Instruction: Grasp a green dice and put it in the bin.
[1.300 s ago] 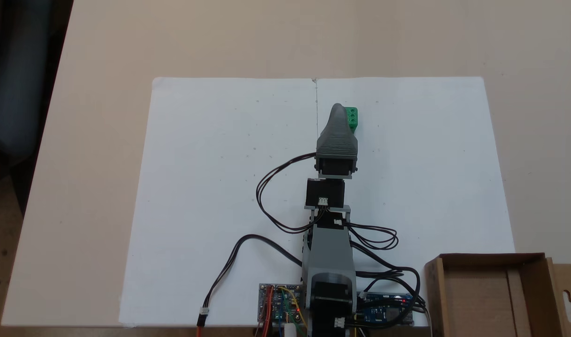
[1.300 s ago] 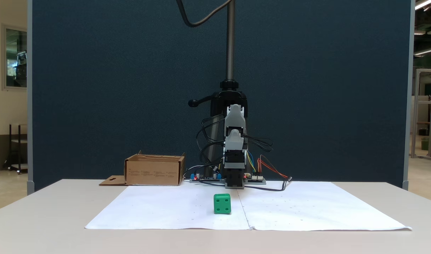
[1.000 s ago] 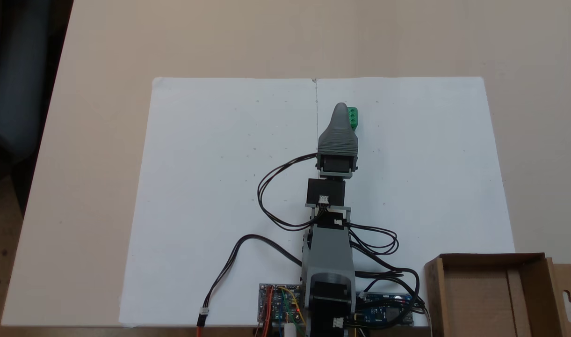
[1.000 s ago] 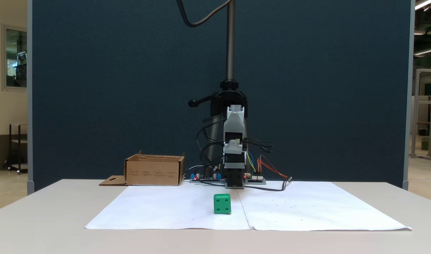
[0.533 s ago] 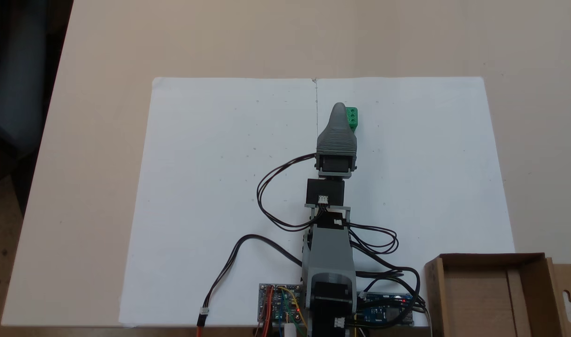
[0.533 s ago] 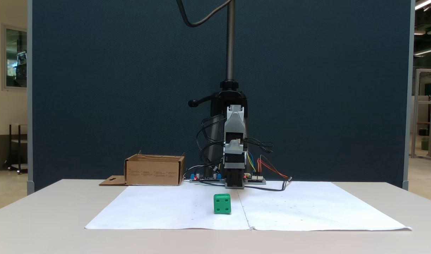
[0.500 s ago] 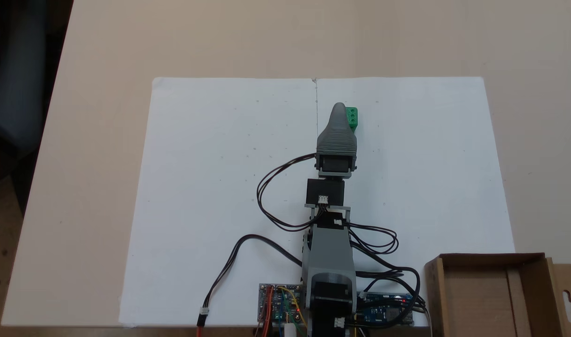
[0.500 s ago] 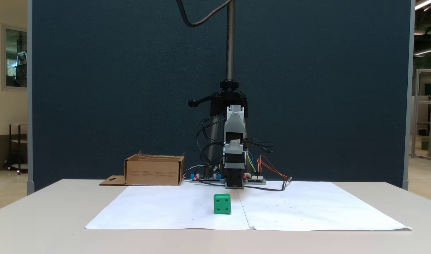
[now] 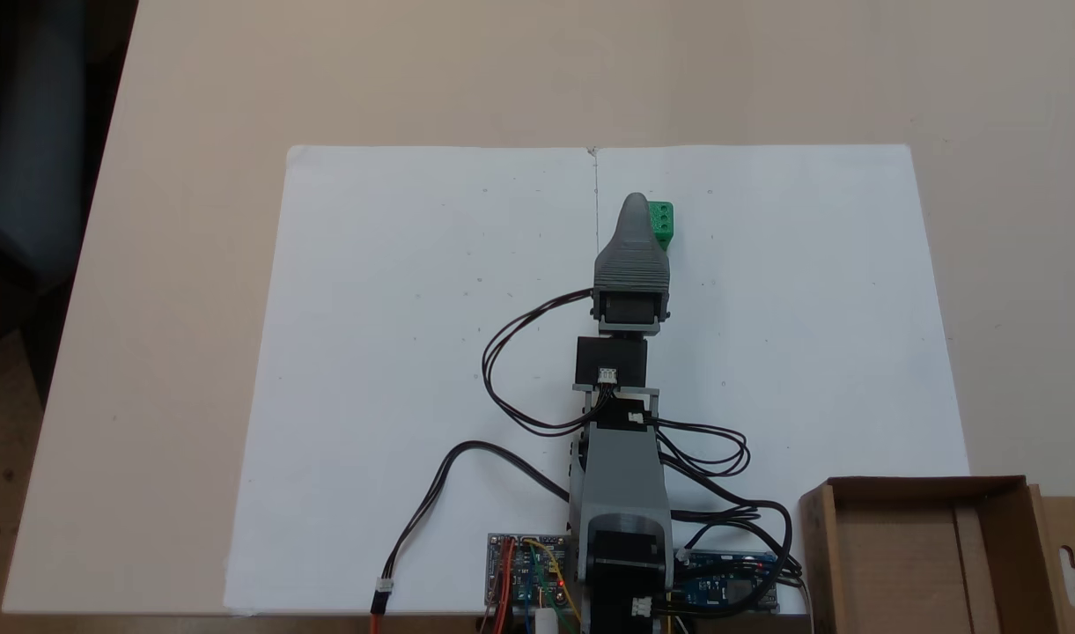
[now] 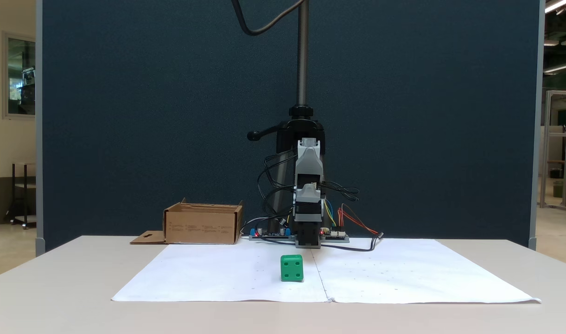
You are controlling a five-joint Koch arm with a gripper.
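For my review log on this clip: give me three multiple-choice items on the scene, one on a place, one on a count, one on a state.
1. Where does the green dice rest?
A. on the white paper
B. inside the bin
C. on bare table

2. How many pips show on the dice face turned toward the front fixed view?
A. one
B. four
C. six

3. What is the state of the bin?
A. closed with a lid
B. tipped on its side
C. open on top, nothing seen inside

Answers: 1 A, it sits on the white paper near the centre seam. 2 B, four recessed pips show. 3 C, bare cardboard floor shows from above.
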